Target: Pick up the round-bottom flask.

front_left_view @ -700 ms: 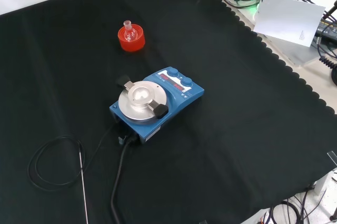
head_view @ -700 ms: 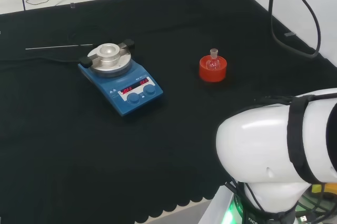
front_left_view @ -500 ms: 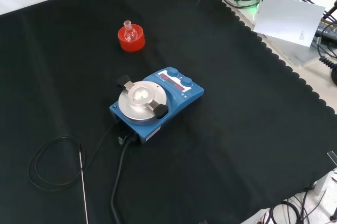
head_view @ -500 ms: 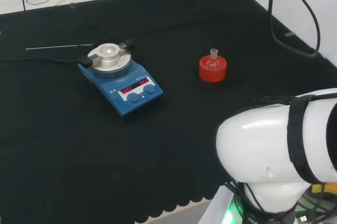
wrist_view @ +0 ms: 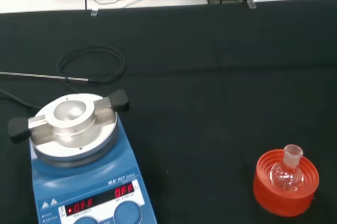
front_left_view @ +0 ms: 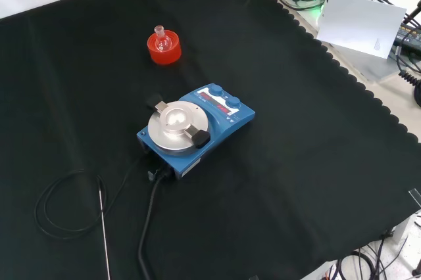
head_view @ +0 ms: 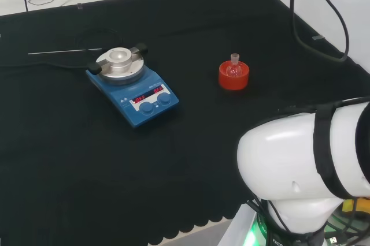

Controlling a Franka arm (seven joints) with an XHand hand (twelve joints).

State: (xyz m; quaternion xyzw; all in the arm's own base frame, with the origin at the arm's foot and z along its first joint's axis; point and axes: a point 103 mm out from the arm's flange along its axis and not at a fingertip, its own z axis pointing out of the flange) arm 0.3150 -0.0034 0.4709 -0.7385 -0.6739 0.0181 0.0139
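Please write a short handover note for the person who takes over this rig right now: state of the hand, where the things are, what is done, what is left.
Hand: its fingers cannot be judged from these pictures.
Round-bottom flask: upright in the red ribbed stand on the black cloth, apart from the blue hotplate stirrer. Nothing touches it.
Thin metal probe with its coiled cable lies beyond the stirrer.
Done: nothing yet.
Left: reach the flask, grasp it, lift it from the stand.
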